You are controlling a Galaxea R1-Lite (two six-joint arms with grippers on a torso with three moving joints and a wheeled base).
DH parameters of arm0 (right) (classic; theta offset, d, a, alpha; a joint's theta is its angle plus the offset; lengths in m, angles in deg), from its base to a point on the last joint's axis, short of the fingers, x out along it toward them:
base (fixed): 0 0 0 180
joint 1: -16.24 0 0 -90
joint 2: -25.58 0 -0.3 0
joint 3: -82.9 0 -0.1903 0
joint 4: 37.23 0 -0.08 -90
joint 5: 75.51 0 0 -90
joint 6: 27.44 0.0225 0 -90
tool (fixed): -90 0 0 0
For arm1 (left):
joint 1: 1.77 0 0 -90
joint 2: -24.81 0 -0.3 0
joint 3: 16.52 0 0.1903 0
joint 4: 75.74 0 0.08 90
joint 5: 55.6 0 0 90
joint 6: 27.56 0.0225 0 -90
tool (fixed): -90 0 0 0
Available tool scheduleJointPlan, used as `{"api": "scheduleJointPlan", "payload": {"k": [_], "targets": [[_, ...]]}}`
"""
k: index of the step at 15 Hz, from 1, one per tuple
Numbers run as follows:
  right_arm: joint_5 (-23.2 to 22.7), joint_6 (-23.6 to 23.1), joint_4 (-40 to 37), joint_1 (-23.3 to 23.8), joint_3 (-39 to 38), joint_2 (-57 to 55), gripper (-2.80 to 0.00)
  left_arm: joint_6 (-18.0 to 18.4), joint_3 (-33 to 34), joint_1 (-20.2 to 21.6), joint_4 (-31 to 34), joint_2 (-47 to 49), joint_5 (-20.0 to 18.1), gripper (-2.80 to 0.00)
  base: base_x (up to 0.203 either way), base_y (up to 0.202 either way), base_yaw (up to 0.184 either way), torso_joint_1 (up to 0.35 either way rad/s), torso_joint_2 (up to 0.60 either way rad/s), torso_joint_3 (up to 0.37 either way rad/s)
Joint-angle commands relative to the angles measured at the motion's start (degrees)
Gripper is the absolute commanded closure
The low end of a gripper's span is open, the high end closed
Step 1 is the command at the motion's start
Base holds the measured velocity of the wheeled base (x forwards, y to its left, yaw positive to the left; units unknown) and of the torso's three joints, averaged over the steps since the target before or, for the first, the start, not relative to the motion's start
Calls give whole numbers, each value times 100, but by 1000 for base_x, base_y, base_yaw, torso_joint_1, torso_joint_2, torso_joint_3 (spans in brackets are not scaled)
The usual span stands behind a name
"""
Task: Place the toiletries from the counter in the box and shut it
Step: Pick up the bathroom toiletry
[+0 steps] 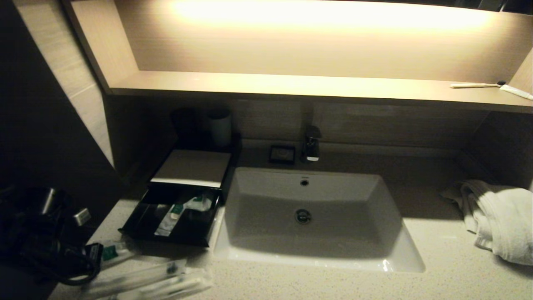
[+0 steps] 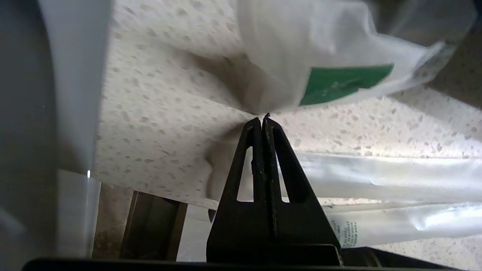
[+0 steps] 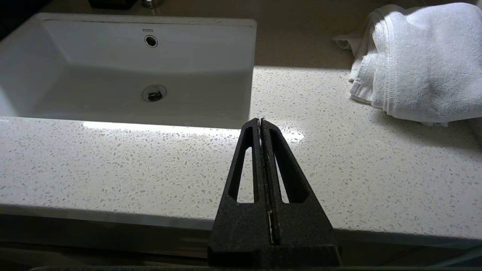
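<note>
On the counter [image 1: 437, 266] left of the basin [image 1: 399, 250], my left gripper [image 1: 96, 253] [image 2: 263, 118] is shut, its tips pinching the wrapper edge of a white sachet [image 1: 114, 251] [image 2: 339, 81] with a green mark. Two long wrapped sticks [image 1: 137, 279] [image 2: 395, 177] lie on the counter just in front of it. The black box [image 1: 166, 239] stands behind with its drawer pulled out under the cream top panel [image 1: 191, 166]. Two sachets [image 1: 179, 210] lie in the drawer. My right gripper [image 3: 260, 121] is shut and empty, parked over the counter's front edge right of the basin.
A folded white towel [image 1: 499, 216] [image 3: 421, 64] lies at the right end. The faucet [image 1: 311, 143], a small black dish [image 1: 282, 154] and a pale cup [image 1: 220, 127] stand along the back wall. A toothbrush [image 1: 474, 85] and a tube [image 1: 516, 91] rest on the lit shelf.
</note>
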Motion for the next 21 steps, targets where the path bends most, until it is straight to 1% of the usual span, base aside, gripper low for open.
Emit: {"api": "scheduleJointPlan", "payload": {"k": [1, 4, 7, 9, 12, 16, 17, 21], "targets": [[-3, -1, 1, 0, 0, 0, 0, 7, -71, 110, 10, -116, -2, 0, 0, 0, 0, 0, 0, 0], [-3, -1, 1, 0, 0, 0, 0, 2, -122, 189, 19, -433, -9, 0, 0, 0, 0, 0, 0, 0], [-3, -1, 1, 0, 0, 0, 0, 9, -121, 192, 11, -487, -11, 0, 0, 0, 0, 0, 0, 0], [-3, -1, 1, 0, 0, 0, 0, 6, -133, 192, 11, -480, -88, 0, 0, 0, 0, 0, 0, 0], [-3, -1, 1, 0, 0, 0, 0, -27, -283, 192, 11, -496, -328, 0, 0, 0, 0, 0, 0, 0], [-3, -1, 1, 0, 0, 0, 0, -37, -351, 192, 11, -477, -344, 0, 0, 0, 0, 0, 0, 0], [-3, -1, 1, 0, 0, 0, 0, -54, -401, 192, 14, -452, -344, -280, 0, 0, 0, 0, 0, 0], [-3, -1, 1, 0, 0, 0, 0, -35, -446, 183, 11, -301, -344, -280, 0, 0, 0, 0, 0, 0]]}}
